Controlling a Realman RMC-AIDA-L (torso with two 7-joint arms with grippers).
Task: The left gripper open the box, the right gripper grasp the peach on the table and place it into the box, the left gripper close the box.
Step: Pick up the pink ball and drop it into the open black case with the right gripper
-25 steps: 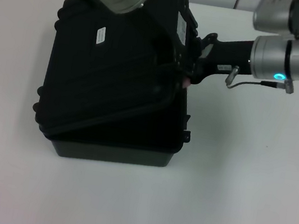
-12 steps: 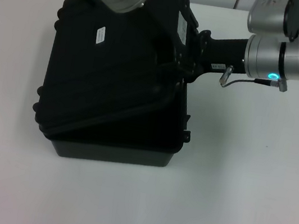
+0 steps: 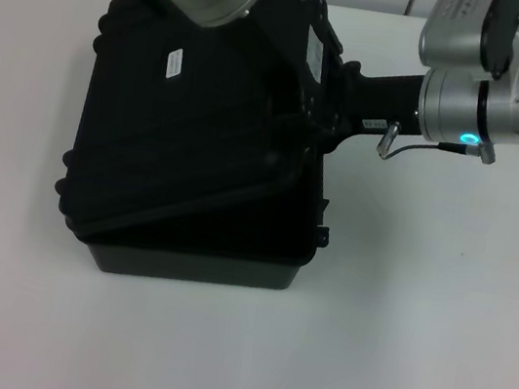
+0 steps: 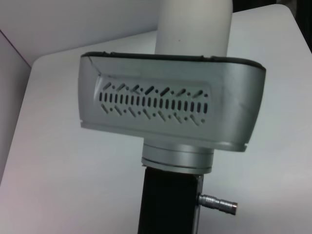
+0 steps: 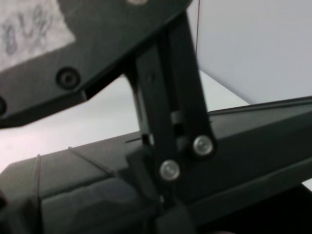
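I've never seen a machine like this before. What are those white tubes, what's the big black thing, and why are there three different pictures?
The white tubes are a robot's two arms. One picture comes from a camera on its head, looking down; the other two come from small cameras on its wrists, so they look very close up. The big black thing is a box with a hinged lid, sitting on a white table. The left gripper is at the box's right edge, where the lid is tilted up. The right gripper reaches in at the lid's raised edge. I cannot see whether it holds anything. No fruit shows anywhere now.
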